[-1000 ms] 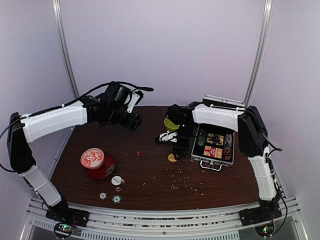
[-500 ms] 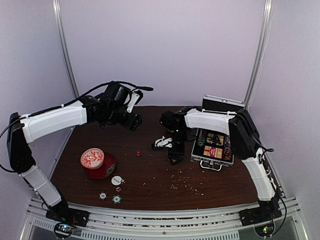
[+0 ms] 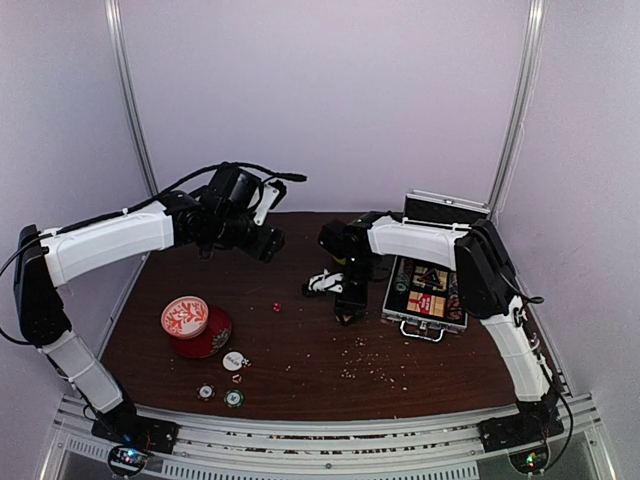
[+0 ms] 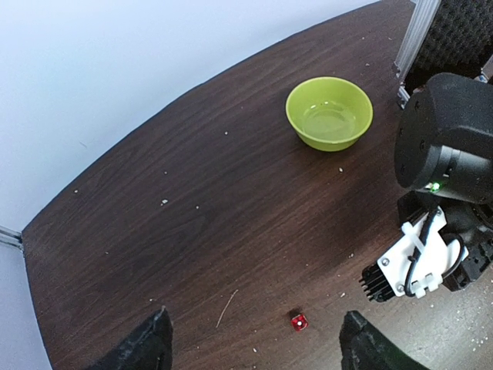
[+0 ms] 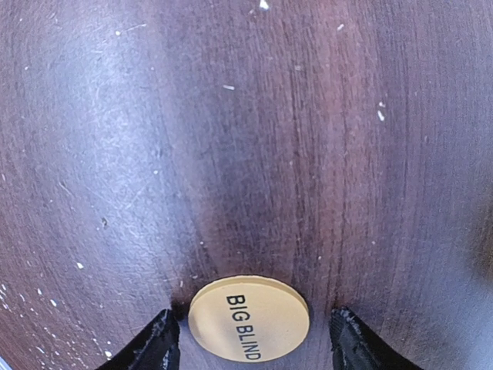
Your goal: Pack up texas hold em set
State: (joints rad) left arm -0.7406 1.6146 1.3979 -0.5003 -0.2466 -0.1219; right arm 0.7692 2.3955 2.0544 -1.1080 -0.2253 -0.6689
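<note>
The silver case (image 3: 428,298) lies open at the right, with chip rows and card decks in its black lining. My right gripper (image 3: 347,314) points down, just left of the case. In the right wrist view it (image 5: 250,348) is open, with a yellow "BIG BLIND" button (image 5: 249,317) flat on the table between its fingertips (image 5: 150,348). My left gripper (image 3: 268,246) hangs open and empty above the back of the table. A tiny red die (image 4: 297,321) lies on the wood below it, between its fingertips (image 4: 146,347), and also shows in the top view (image 3: 277,307).
A lime-green bowl (image 4: 330,113) stands at the back. A red-and-white patterned tin (image 3: 195,326) sits front left. A white button (image 3: 233,360) and two chips (image 3: 233,398) lie near the front edge. Crumbs are scattered over the middle of the table (image 3: 300,340).
My right gripper has moved left, away from the case, and come down over the yellow button, which it now hides in the top view. The left arm has stayed still.
</note>
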